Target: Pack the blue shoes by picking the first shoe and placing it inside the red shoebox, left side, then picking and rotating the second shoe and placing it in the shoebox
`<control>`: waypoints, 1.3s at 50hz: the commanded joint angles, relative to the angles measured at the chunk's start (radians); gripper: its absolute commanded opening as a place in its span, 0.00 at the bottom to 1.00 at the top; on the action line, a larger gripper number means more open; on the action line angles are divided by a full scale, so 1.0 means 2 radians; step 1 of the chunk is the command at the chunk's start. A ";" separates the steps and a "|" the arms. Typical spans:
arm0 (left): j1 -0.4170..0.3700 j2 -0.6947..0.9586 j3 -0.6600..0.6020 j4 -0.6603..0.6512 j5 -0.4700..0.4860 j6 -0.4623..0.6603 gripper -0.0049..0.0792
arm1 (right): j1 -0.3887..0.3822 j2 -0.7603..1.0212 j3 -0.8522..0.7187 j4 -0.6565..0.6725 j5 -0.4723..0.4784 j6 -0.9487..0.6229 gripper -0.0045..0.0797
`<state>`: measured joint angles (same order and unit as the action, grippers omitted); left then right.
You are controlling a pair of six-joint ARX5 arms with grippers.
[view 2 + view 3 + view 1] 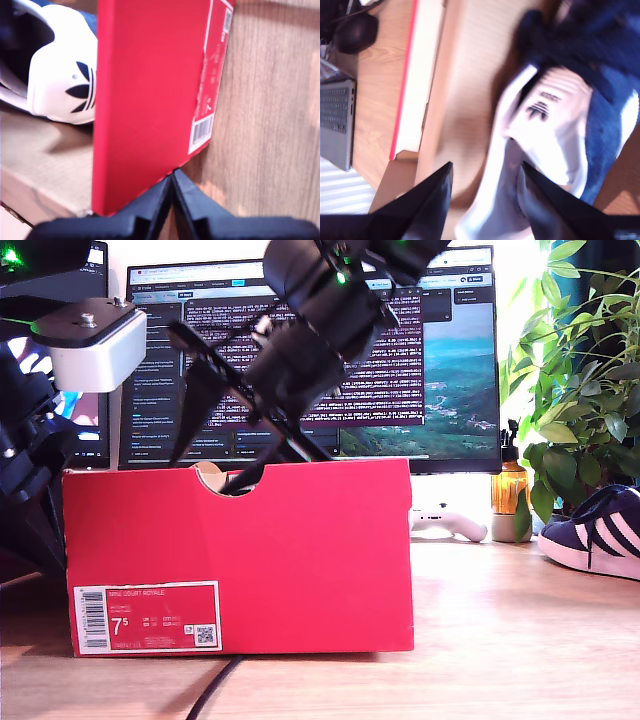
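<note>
The red shoebox (300, 560) stands open on the wooden table, its barcode label facing the exterior camera. One blue shoe (555, 130) lies inside it, the white heel tab with a trefoil showing. My second gripper (485, 195) hangs open right over that shoe's heel, and the view is blurred. Its arm (300, 330) slants down into the box, with a dark finger (240, 482) showing through the notch. My first gripper (172, 177) is shut on nothing, just above the box's front wall (150, 90), with the shoe's heel (60, 75) beyond. The other blue shoe (600, 530) sits on the table at the exterior view's right.
A monitor (310, 350) stands behind the box. At the exterior view's right are a plant (580, 370), an amber bottle (510, 485) and a white controller (450, 525). A cable (215, 690) runs under the box's front. A laptop (337, 120) and a mouse (355, 32) lie beside the box.
</note>
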<state>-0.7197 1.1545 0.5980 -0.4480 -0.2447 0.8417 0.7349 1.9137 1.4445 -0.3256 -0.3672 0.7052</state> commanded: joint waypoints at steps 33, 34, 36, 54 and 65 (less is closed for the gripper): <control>-0.001 0.005 0.006 0.001 0.002 -0.002 0.04 | -0.102 -0.002 0.186 -0.351 0.021 -0.038 0.52; -0.001 0.005 0.006 0.001 0.002 -0.002 0.04 | -0.106 -0.002 0.186 -0.360 0.033 -0.029 0.52; -0.001 0.005 0.006 0.001 0.002 -0.002 0.04 | -0.114 -0.002 0.186 -0.378 0.062 -0.013 0.52; -0.001 0.005 0.006 0.001 0.014 -0.002 0.04 | -0.158 -0.010 0.179 -0.521 0.298 0.159 0.52; -0.001 0.005 0.006 0.001 0.029 -0.002 0.04 | -0.190 -0.035 0.177 -0.522 0.311 0.211 0.55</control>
<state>-0.7193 1.1545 0.5983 -0.4526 -0.1997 0.8417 0.3870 1.8976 1.8118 -1.3697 0.2371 1.1110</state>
